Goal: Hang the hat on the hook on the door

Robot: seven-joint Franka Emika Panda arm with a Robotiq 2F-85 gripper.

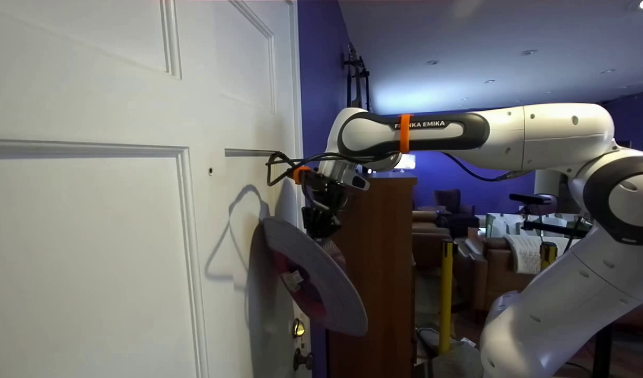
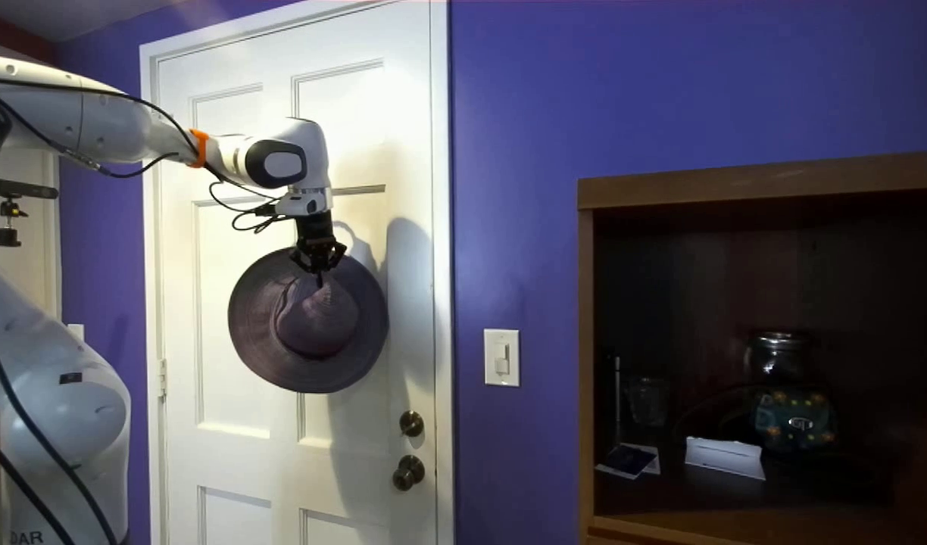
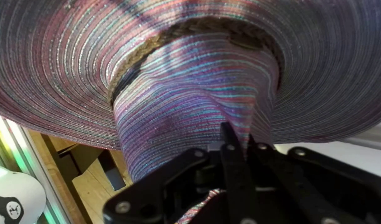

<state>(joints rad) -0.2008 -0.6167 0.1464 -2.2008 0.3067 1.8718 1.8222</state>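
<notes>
The white door (image 1: 101,231) is the target, and the trouble to fear is something meeting it at the wrong moment. The robot arm (image 1: 552,136) reaches in front of the door; driven too far, it may press the hat flat against the wood.

The hat (image 2: 316,325) hangs in front of the door at about mid-height, tilted, its inside turned partly downward and partly toward the door. Whether the brim touches the door I cannot tell. If that wide brim lands early, the hat could pivot and turn its opening away.

The gripper (image 3: 238,133), also in front of the door, pinches a fold of the crown. That is a narrow hold on soft cloth, so a knock on the brim could twist the fold or pull it free.

The cables (image 1: 329,155) loop toward the door and could snag there. The doorknob (image 2: 408,473), low near the door's edge, might catch a brim lowered too far.

Smallest is the hook (image 1: 210,171), a dark dot on the door, higher than the hat. Missing so slight a peg, or releasing early, would let the hat slide down the door.
</notes>
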